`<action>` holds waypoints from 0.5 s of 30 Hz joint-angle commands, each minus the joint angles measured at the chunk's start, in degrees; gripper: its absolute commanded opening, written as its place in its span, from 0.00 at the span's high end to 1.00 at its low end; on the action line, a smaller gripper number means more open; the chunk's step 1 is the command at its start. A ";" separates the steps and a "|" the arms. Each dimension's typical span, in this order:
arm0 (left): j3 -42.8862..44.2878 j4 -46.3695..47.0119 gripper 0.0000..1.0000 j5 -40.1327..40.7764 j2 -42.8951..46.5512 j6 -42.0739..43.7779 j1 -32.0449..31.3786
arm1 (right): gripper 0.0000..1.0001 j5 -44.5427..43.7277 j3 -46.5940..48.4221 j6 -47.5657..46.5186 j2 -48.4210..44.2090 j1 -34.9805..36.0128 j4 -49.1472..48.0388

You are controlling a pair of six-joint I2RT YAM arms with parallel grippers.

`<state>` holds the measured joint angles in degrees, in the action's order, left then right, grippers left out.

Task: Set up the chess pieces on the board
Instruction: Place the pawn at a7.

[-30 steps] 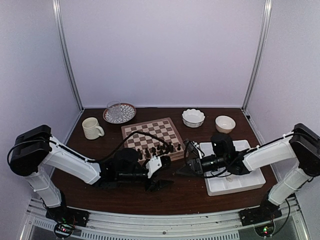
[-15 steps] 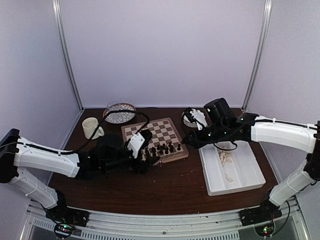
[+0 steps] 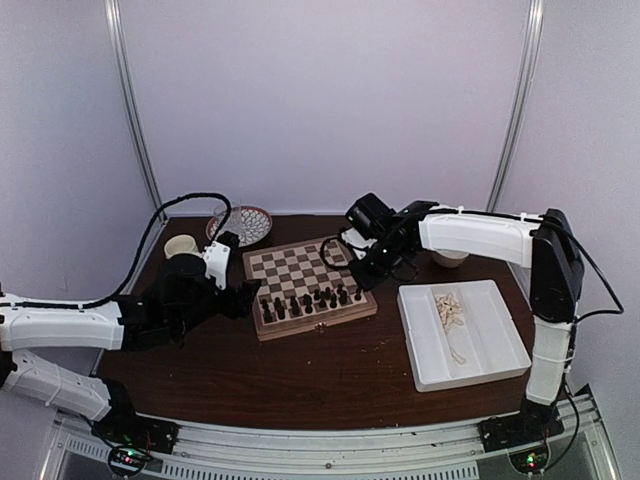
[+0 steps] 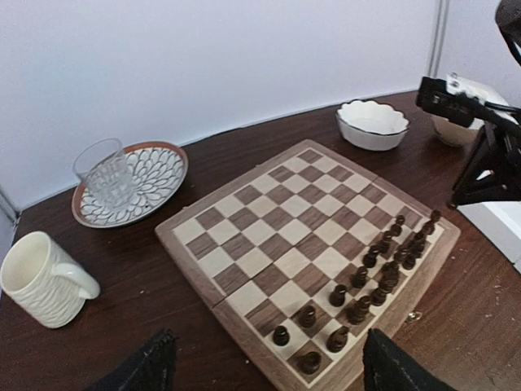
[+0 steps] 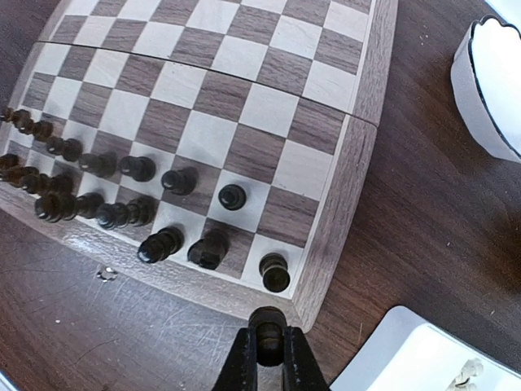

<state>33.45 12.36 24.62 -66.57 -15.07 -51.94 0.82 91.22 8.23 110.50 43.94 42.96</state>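
Table (image 3: pixel 340 385) – the board (image 3: pixel 296 266) sits mid-way, white tray (image 3: pixel 495 350) to its right with cream pieces (image 3: pixel 451 310). By the board's left edge the left gripper (image 3: pixel 243 297) gapes wide, empty. Off its near-right corner the right gripper (image 5: pixel 267 349) pinches one dark piece (image 5: pixel 268 324) – other dark pieces (image 3: pixel 305 300) fill the near rows.

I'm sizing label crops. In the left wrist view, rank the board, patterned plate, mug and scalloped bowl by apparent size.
1. board
2. patterned plate and mug: too close, mug nearer
3. scalloped bowl

The jaws pinch a dark piece (image 5: pixel 268 332) near the board (image 5: pixel 358 171)
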 commanded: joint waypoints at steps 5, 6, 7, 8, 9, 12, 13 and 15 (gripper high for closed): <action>-1.33 -0.65 0.20 6.84 0.96 -3.30 1.76 | 1.00 -5.92 9.03 -1.40 7.04 -0.50 3.39; -1.29 -0.67 0.20 6.99 0.99 -3.30 1.76 | 1.00 -5.95 9.37 -1.45 7.45 -0.52 3.04; -1.35 -0.69 0.20 7.01 0.99 -3.30 1.76 | 1.00 -6.00 9.74 -1.54 7.78 -0.53 2.73; -1.37 -0.68 0.20 7.08 0.94 -3.23 1.77 | 1.00 -6.00 10.15 -1.57 8.20 -0.66 2.60; -1.42 -0.63 0.20 7.10 0.98 -3.15 1.76 | 1.00 -5.93 10.75 -1.63 8.83 -0.74 2.62; -1.37 -0.53 0.20 7.02 0.78 -3.04 1.76 | 1.00 -5.66 12.12 -1.71 10.39 -1.05 2.66; -1.30 -0.55 0.20 6.95 0.68 -3.04 1.76 | 1.00 -5.61 12.36 -1.72 10.77 -1.12 2.53; -1.22 -0.56 0.20 6.93 0.48 -2.95 1.76 | 1.00 -5.06 12.49 -1.77 11.57 -1.31 1.98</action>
<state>32.25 11.42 30.61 -65.80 -17.52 -50.57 -3.31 102.15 7.16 120.01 43.35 45.19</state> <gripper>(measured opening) 0.798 0.077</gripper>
